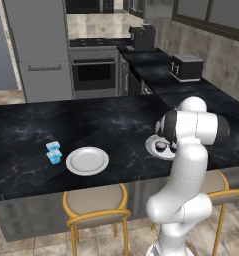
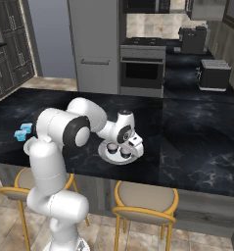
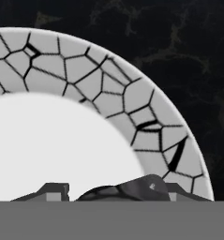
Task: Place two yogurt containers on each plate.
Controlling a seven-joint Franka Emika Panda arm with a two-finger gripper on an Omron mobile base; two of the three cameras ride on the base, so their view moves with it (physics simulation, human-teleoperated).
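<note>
Your gripper (image 2: 129,145), jaw state unclear, hangs low over the near plate (image 2: 108,156) holding both dark cups (image 2: 111,147); the blue cups (image 1: 54,152) sit on the table beside the bare plate (image 1: 87,161), well off to your left.

Light across the rendered kitchen is soft, even and moderately bright, with no single source to pick out. The black marble-veined countertop (image 1: 106,125) shows faint pale sheen at its middle and no hard glare. The round white-grey shallow plate (image 1: 87,161), at eight o'clock in the left base view, casts almost no shadow. The white robot arm (image 2: 55,147) is shaded gently on its underside and reads clean against the dark stone. Both base views are coarse and slightly soft, edges a little jagged, without edge distortion. In the hand view the other round white-grey plate (image 3: 146,117) is very close: its centre blows out to flat white from nine o'clock, while the rim's dark crackle lines stay sharp.
</note>
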